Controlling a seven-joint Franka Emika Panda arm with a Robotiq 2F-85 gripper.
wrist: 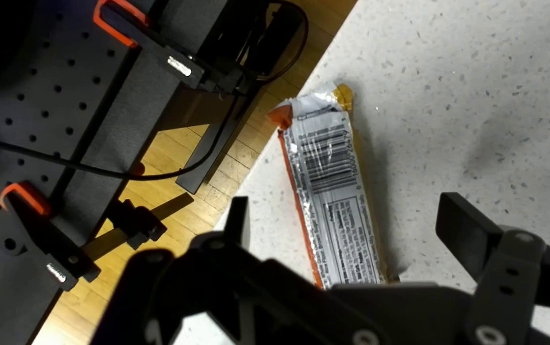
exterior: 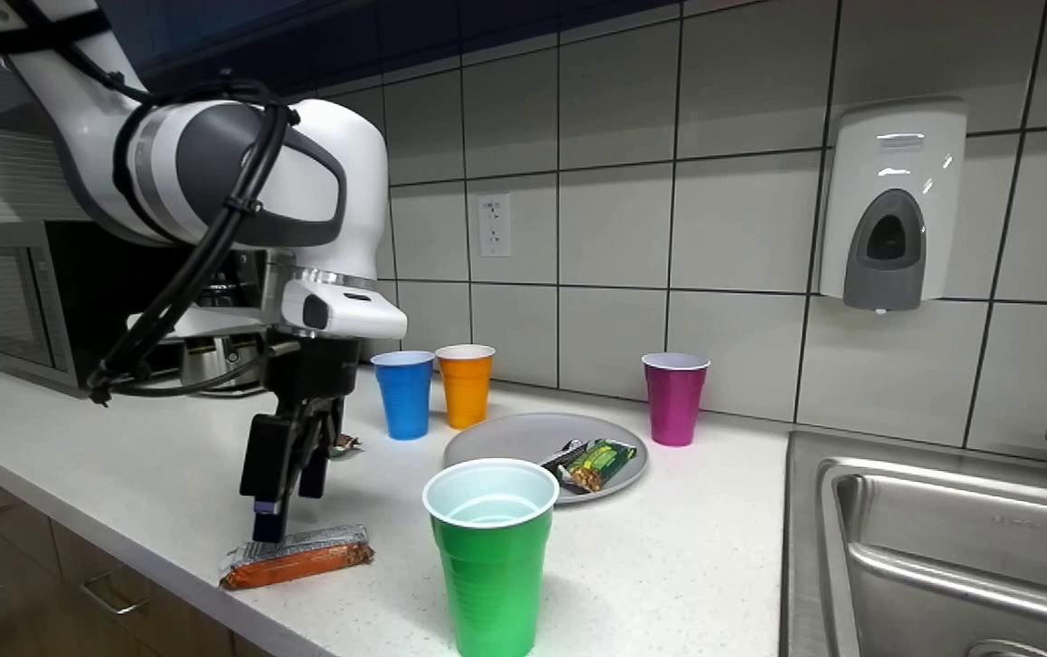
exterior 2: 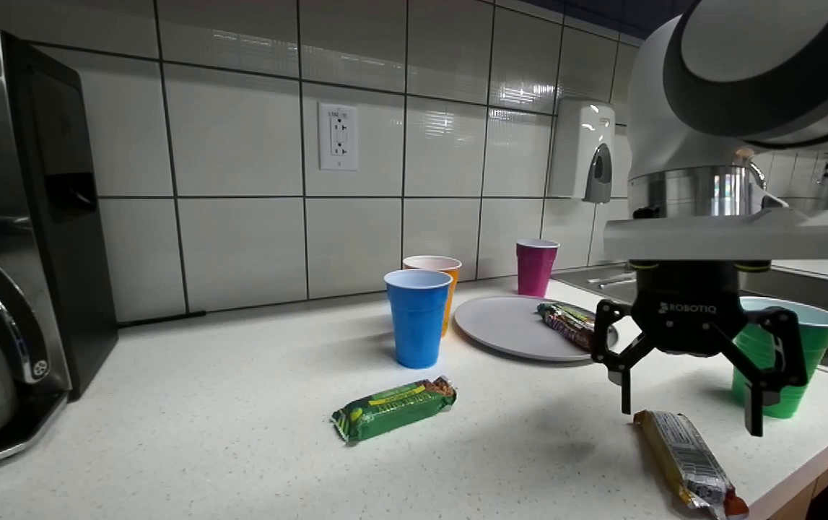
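Observation:
My gripper [exterior 2: 690, 422] is open, pointing down with its fingers wide apart and nothing between the pads. It also shows in an exterior view [exterior: 290, 516] and in the wrist view [wrist: 343, 213]. Below it lies a snack bar [wrist: 330, 191] in an orange wrapper, its silver barcode side up. In the wrist view the bar runs lengthwise between the two fingers, its near end hidden by the gripper. The bar shows in both exterior views [exterior: 304, 560] [exterior 2: 688, 455], flat on the counter near the front edge. The fingertips appear just above it; I cannot tell if they touch.
A green cup [exterior: 496, 575] stands beside the gripper. A grey plate [exterior: 496, 438] holds wrapped bars [exterior: 598, 465]. Blue [exterior 2: 417, 318], orange [exterior: 465, 388] and magenta [exterior: 675, 401] cups stand behind. A green-wrapped bar [exterior 2: 395, 410] lies on the counter. A sink [exterior: 961, 547] and microwave [exterior: 12, 301] flank it.

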